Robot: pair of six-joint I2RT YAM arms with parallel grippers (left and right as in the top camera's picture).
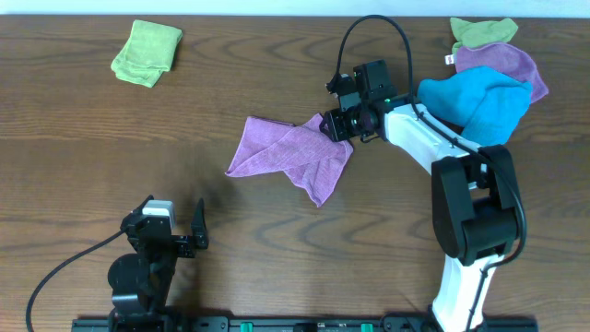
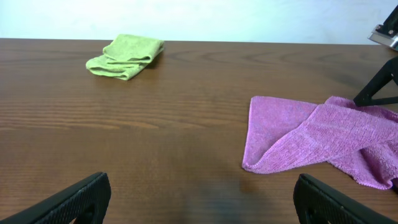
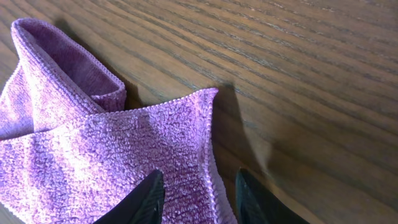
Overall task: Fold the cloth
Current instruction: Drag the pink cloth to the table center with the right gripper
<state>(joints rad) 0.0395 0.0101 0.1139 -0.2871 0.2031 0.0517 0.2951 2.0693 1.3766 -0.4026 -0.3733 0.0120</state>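
Observation:
The cloth (image 1: 286, 152) is orchid purple and lies crumpled and partly folded over itself at the middle of the table. It also shows in the left wrist view (image 2: 323, 134) and the right wrist view (image 3: 93, 155). No tag shows on it. My right gripper (image 1: 336, 127) is low over the cloth's right corner. Its fingers (image 3: 199, 186) are apart and straddle the cloth's hemmed edge. My left gripper (image 1: 175, 226) is open and empty near the front left, well short of the cloth, with bare table between its fingers (image 2: 202, 199).
A folded green cloth (image 1: 147, 53) lies at the back left and shows in the left wrist view (image 2: 126, 56). At the back right a bright blue cloth (image 1: 479, 100), another purple cloth (image 1: 502, 65) and a green cloth (image 1: 481, 32) lie piled.

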